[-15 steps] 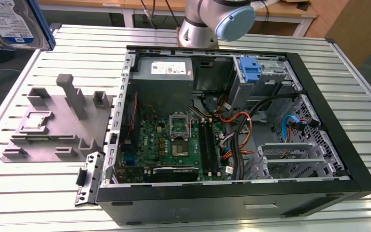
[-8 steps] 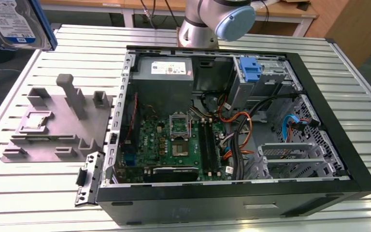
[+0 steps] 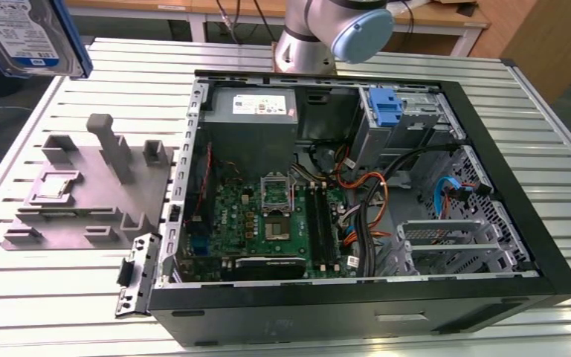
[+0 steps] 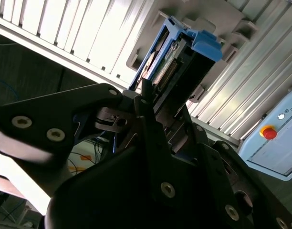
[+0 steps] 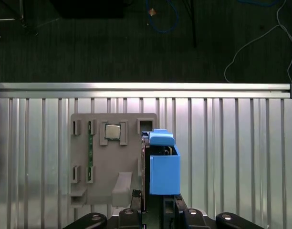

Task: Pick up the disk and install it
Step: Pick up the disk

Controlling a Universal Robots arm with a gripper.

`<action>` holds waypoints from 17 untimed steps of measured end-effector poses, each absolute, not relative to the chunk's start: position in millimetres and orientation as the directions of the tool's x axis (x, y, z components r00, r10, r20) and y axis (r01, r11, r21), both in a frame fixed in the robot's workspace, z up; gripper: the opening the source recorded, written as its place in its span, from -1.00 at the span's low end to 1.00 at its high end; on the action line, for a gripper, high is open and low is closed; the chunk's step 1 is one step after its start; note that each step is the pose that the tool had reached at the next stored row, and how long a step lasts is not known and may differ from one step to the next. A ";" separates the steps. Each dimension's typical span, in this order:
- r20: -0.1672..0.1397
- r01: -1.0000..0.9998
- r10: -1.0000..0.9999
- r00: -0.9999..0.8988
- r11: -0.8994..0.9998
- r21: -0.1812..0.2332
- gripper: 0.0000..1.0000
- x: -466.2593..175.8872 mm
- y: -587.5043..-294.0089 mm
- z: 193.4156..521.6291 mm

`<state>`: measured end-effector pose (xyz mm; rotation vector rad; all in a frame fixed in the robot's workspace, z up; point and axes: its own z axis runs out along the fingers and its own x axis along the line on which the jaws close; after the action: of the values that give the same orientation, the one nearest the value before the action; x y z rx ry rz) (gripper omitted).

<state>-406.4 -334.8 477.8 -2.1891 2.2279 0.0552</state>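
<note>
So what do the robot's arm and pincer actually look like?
The arm is a silver-grey tube with a rounded pale blue joint cap. The pincer is matte black, built of angular links dotted with silver screw heads.

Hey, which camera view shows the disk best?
The exterior view: the disk shows its labelled face, though the frame's edge cuts it off. The first wrist view shows it end-on, mostly blue carrier. The second wrist view shows its connector edge.
</note>
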 end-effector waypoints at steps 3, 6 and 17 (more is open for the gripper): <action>-0.038 -1.000 -0.999 -0.018 0.017 0.013 -0.30 -400.3 -334.7 477.7; -0.037 -1.000 -0.999 -0.018 0.017 0.013 -0.30 -393.7 -334.8 477.7; -0.037 -1.000 -0.999 -0.018 0.017 0.013 -0.30 -368.4 -334.7 477.7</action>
<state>-368.4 -334.7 477.7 -2.1891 2.2279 0.0552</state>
